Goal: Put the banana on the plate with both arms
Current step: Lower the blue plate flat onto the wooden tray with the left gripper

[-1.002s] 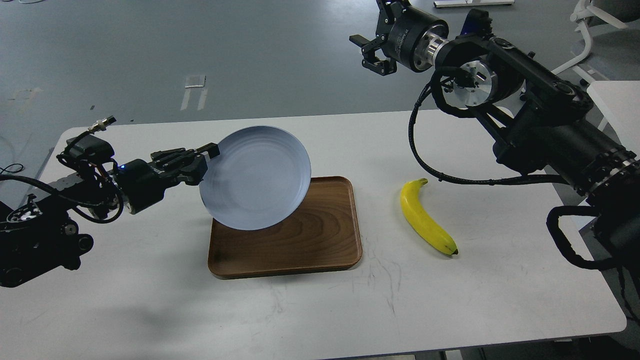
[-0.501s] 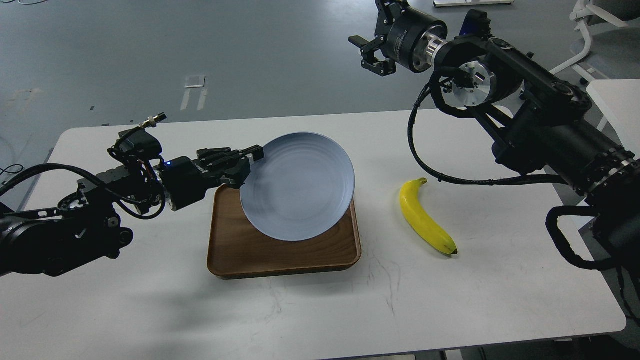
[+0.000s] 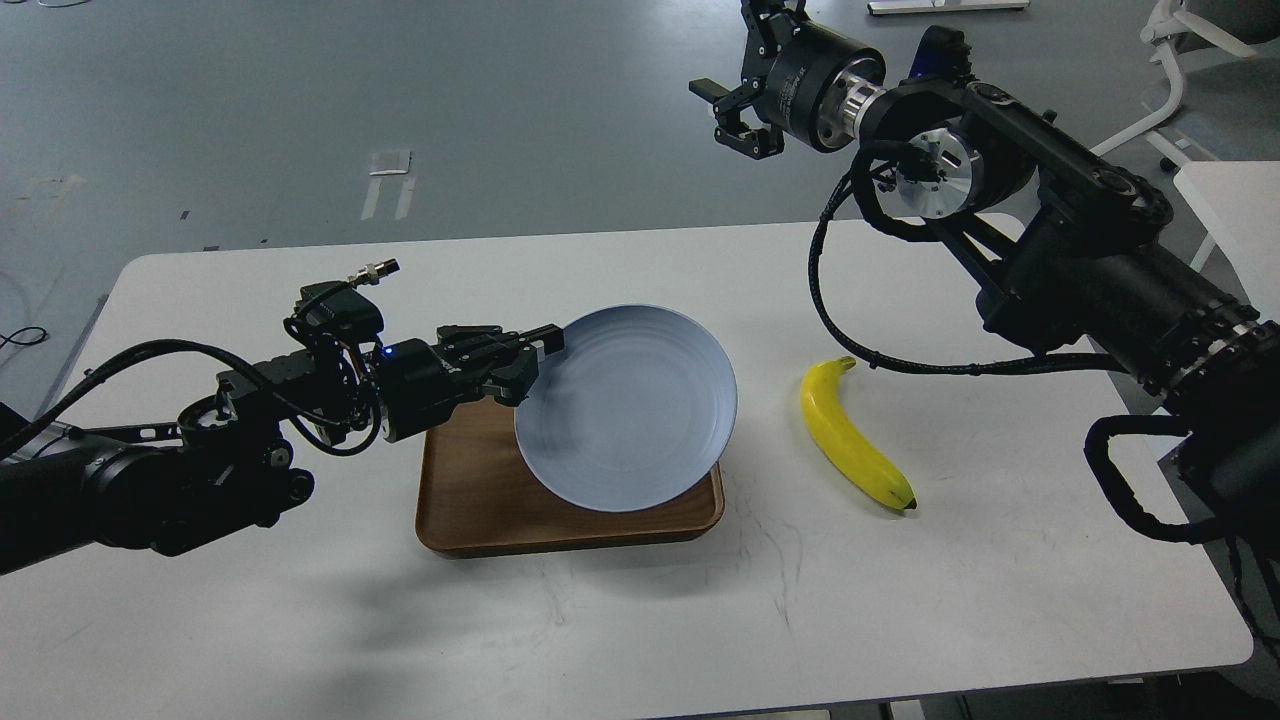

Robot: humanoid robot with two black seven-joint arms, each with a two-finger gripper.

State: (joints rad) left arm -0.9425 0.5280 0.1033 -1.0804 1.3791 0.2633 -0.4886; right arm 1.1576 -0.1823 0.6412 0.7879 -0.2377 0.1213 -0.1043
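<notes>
The pale blue-grey plate is held in the air, tilted, over the right part of the brown wooden tray. My left gripper is shut on the plate's left rim. The yellow banana lies on the white table to the right of the tray, stem pointing away from me, dark tip near me. My right gripper is high above the table's far edge, far from the banana, with its fingers apart and nothing between them.
The white table has its front edge near the bottom of the view and its right edge near my right arm. A white chair base and a second white table stand at the far right.
My left arm has carried the plate to the right and lower, from the tray's left side to over its right part. My right gripper has hardly moved. The banana has not moved.
</notes>
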